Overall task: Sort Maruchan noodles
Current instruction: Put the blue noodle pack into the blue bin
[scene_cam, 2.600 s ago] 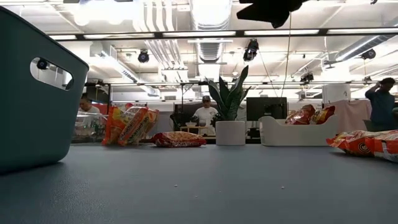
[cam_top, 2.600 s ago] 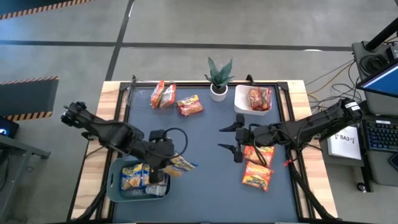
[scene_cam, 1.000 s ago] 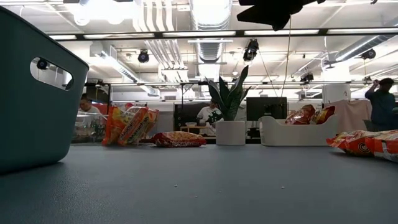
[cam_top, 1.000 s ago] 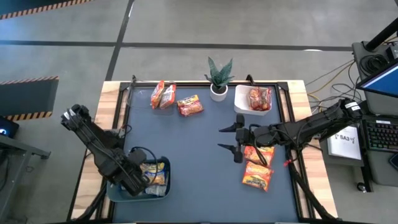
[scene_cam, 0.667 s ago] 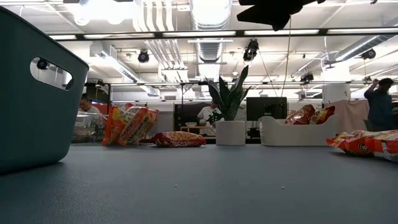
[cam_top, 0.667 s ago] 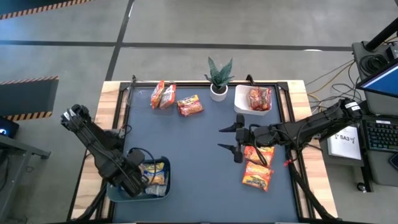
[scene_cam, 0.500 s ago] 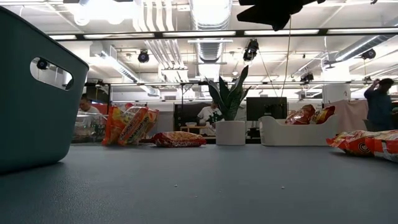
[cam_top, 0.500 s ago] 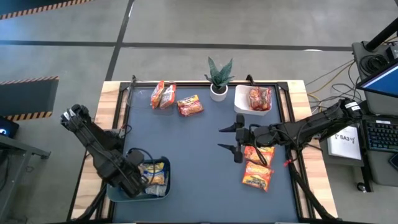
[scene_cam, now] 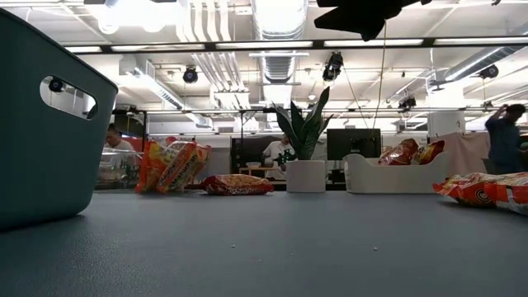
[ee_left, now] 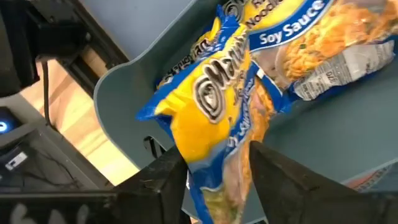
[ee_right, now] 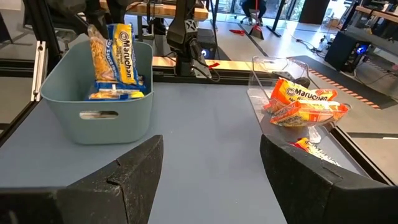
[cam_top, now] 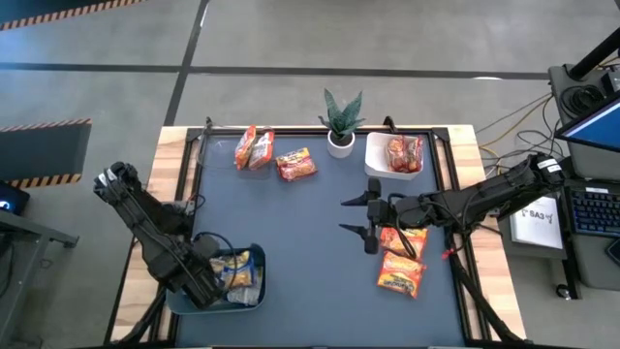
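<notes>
Packets of Maruchan noodles lie in groups on the dark counter (cam_top: 310,252). The left gripper (cam_top: 215,281) is above the blue bin (cam_top: 184,301) at the near left corner. A yellow packet (ee_left: 211,106) stands upright between its two sides, above other yellow packets (cam_top: 237,271) lying in the bin. Whether the gripper pinches that packet or merely flanks it cannot be told.

The right gripper (cam_top: 351,215) hovers spread wide over bare counter, right of centre, and holds nothing. Just beside it, toward the right edge, two orange packets (cam_top: 400,260) lie flat, one in front of the other.

At the far edge a white bin (cam_top: 373,160) holds red-orange packets (cam_top: 405,153). A potted plant (cam_top: 341,118) stands just left of it. Further left along that edge lies a red packet (cam_top: 296,165), and beside it two orange packets lean together (cam_top: 254,148).

From the right wrist view, the blue bin shows a handle slot in its side, with the yellow packet sticking up above its rim.
</notes>
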Available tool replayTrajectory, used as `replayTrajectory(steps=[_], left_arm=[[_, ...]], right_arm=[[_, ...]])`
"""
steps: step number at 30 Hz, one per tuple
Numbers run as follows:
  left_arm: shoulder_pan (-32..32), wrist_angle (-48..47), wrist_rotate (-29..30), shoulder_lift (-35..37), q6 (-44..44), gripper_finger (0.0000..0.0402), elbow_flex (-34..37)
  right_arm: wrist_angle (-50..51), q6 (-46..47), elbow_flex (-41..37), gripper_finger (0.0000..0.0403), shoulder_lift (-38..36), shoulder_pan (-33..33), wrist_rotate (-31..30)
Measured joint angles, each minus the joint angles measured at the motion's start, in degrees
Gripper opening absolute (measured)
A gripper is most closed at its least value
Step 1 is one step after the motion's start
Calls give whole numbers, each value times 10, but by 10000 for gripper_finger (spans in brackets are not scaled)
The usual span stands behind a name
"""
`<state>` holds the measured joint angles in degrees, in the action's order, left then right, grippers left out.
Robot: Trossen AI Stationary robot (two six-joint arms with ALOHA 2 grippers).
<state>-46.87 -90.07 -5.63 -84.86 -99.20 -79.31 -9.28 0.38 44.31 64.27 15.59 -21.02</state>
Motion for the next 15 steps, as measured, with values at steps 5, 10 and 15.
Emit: replayTrajectory(steps=[5, 10, 15], left_arm=[[0, 0, -1, 1, 15, 173, -4], [0, 0, -37, 2, 18, 175, -6], [0, 0, -60, 2, 23, 175, -6]], right_arm=[[0, 0, 0, 256, 0, 0, 0], [0, 0, 0, 256, 0, 0, 0], [0, 0, 0, 256, 0, 0, 0]])
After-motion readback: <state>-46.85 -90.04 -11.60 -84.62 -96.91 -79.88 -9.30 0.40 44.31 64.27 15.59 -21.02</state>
